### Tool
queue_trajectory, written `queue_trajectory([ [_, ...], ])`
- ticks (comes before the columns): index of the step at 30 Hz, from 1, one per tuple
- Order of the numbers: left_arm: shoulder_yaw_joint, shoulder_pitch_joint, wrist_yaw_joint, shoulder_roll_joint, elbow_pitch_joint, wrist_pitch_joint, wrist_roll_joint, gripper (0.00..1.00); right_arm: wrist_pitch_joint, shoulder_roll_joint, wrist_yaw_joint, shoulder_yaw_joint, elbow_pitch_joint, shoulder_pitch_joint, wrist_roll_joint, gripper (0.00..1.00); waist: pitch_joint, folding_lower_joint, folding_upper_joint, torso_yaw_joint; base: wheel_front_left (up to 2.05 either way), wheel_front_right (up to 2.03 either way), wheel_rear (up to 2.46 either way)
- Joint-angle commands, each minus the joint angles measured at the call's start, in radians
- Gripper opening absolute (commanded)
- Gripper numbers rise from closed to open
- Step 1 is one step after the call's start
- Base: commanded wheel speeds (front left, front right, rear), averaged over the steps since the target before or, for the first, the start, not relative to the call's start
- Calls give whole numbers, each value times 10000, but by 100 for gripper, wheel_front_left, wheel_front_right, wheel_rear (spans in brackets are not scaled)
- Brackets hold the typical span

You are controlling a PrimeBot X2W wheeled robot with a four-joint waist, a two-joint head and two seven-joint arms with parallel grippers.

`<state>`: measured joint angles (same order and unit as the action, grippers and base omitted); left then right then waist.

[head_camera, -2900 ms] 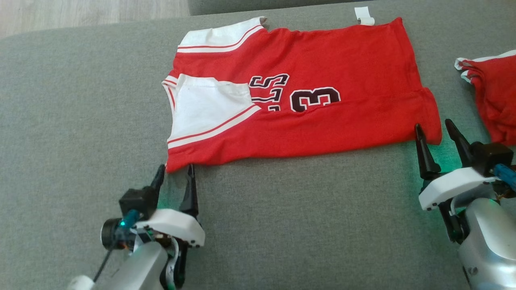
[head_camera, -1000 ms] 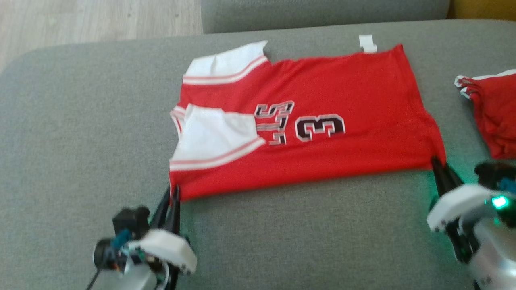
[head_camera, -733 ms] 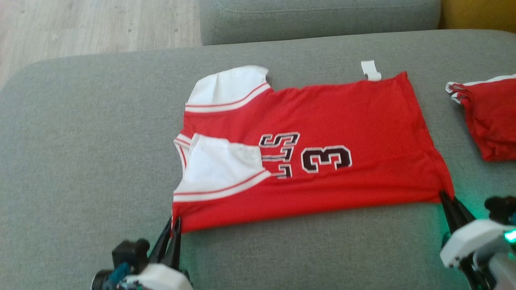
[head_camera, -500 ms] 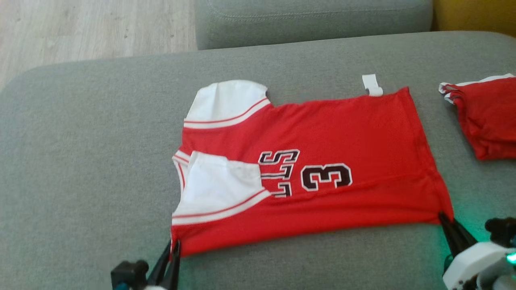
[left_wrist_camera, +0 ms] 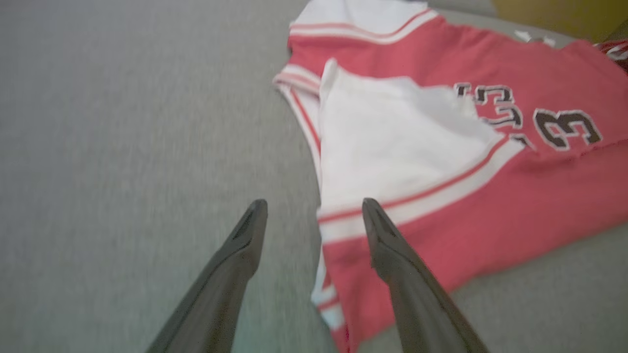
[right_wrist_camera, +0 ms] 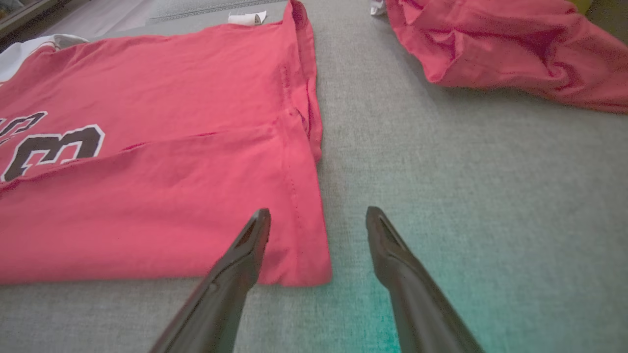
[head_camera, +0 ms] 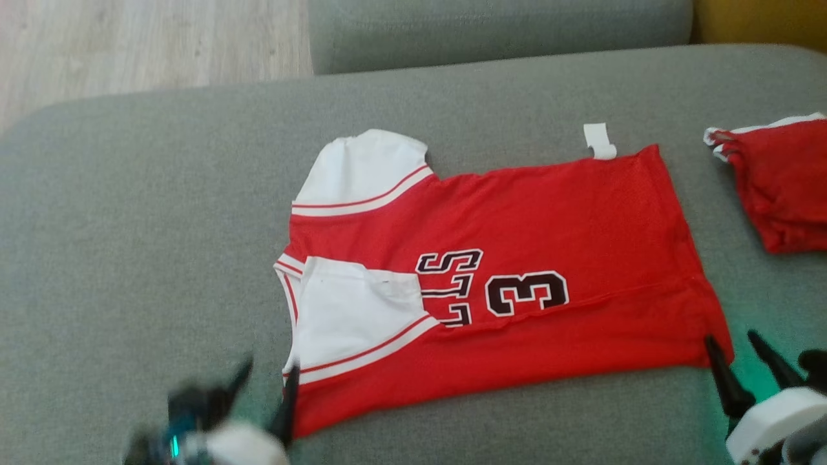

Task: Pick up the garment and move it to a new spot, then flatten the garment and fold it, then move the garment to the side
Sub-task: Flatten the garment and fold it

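The red-and-white short-sleeved jersey with a dark number 3 (head_camera: 504,284) lies spread sideways on the grey fabric couch cushion (head_camera: 129,226). Its collar end faces the robot's left, one white sleeve is laid over the chest, and the near strip appears doubled over the body.

The left pincer (head_camera: 271,366) stands wide open with nothing in it, straddling the near collar-end corner. In the left wrist view one finger (left_wrist_camera: 392,255) hangs over the cloth and the other over bare cushion. The right pincer (head_camera: 731,337) is equally wide and empty at the near hem corner, one finger (right_wrist_camera: 240,264) above the fabric.

The main risk is a snag: if either arm draws away low, a fingertip could catch the loose corner and drag the doubled strip open. A fresh pinch might also take the top layer alone — the fold would then peel apart when lifted. The cushion looks soft, so pressing down could bunch the cloth. The crumpled red garment (head_camera: 778,187) lies near on the right, and a sideways move that way could run into it.
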<state>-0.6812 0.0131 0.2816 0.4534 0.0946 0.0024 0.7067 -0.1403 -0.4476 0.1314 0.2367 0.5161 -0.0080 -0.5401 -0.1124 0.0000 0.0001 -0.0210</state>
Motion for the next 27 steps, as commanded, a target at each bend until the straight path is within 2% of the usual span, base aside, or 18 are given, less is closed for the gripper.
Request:
queue_trajectory([
  [1,462,1453,-139,439,-517,190,-268,100,20,-224,-7,-133,-472,-98,253,100,-289,0,-1,1,0,0,0],
  [4,539,3199,-720,738,-706,814,-530,100,245,-177,-7,-388,-1003,-241,621,100,-736,0,-1,-79,0,0,0],
  [5,539,3199,-720,738,-706,814,-530,100,245,-177,-7,-388,-1003,-241,621,100,-736,0,-1,-79,0,0,0],
  [10,336,6512,-2218,990,100,2122,-941,100,537,-136,-7,-542,-1826,-673,1034,100,-1509,0,-1,-443,0,0,0],
  [13,211,8202,-3215,757,1082,2865,-742,100,630,-67,-7,-518,-2206,-986,1205,100,-1984,0,-1,-753,0,0,0],
  [15,157,9135,-3596,543,1900,3352,-528,100,630,7,-7,-462,-2388,-1199,1289,100,-2285,0,-1,-975,0,0,0],
  [19,-266,10532,-3999,375,3547,4250,-316,100,470,271,-7,-325,-2457,-1649,1387,100,-2799,0,-1,-1522,0,0,0],
  [27,-1521,11944,-4117,727,5482,5276,-301,100,-76,586,-7,-116,-1929,-2270,1430,100,-3565,0,-1,-2287,0,0,0],
])
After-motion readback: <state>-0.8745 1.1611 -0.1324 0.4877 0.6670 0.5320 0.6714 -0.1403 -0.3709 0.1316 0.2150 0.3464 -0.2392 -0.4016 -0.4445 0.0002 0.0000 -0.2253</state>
